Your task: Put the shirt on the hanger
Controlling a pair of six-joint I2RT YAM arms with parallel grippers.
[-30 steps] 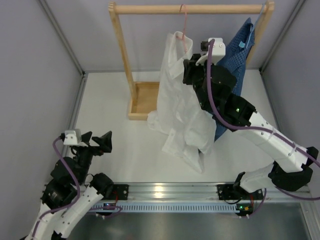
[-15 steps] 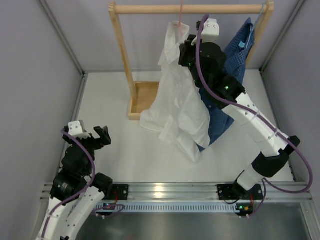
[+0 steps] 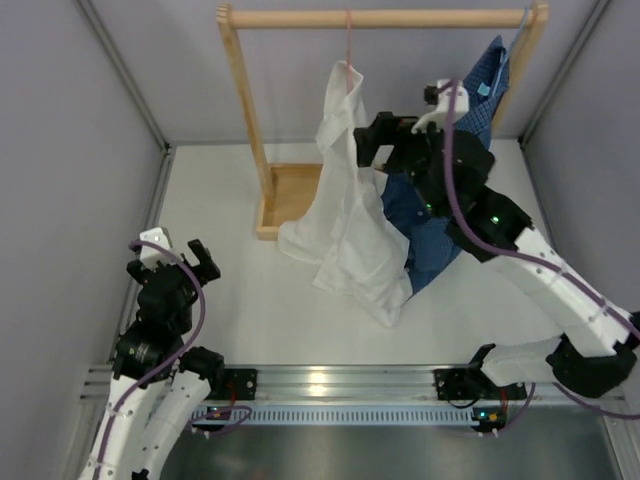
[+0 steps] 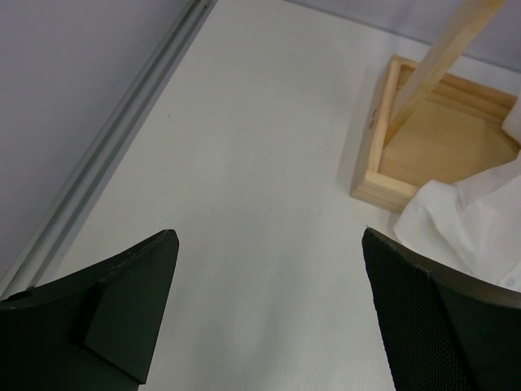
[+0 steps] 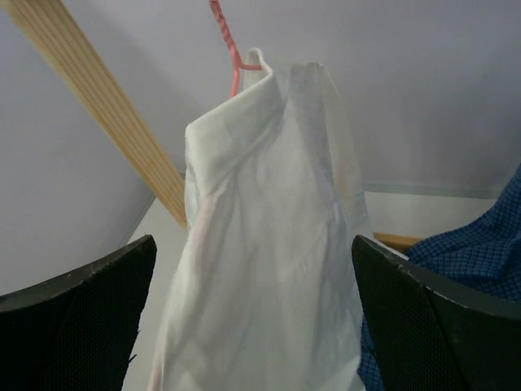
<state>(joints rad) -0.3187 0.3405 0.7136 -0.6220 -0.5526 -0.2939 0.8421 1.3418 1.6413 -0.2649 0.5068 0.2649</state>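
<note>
Nearest, the left gripper (image 3: 175, 258) hovers over the table (image 3: 250, 310), jaws apart and holding nothing. Farther on, the right gripper (image 3: 368, 142) stands wide apart just beside the shirt (image 3: 350, 220), gripping nothing. The shirt hangs from the hanger (image 3: 347, 45), which is hooked on the wooden rail (image 3: 420, 17). The right arm should probably back straight off, clear of the cloth, so nothing snags.
</note>
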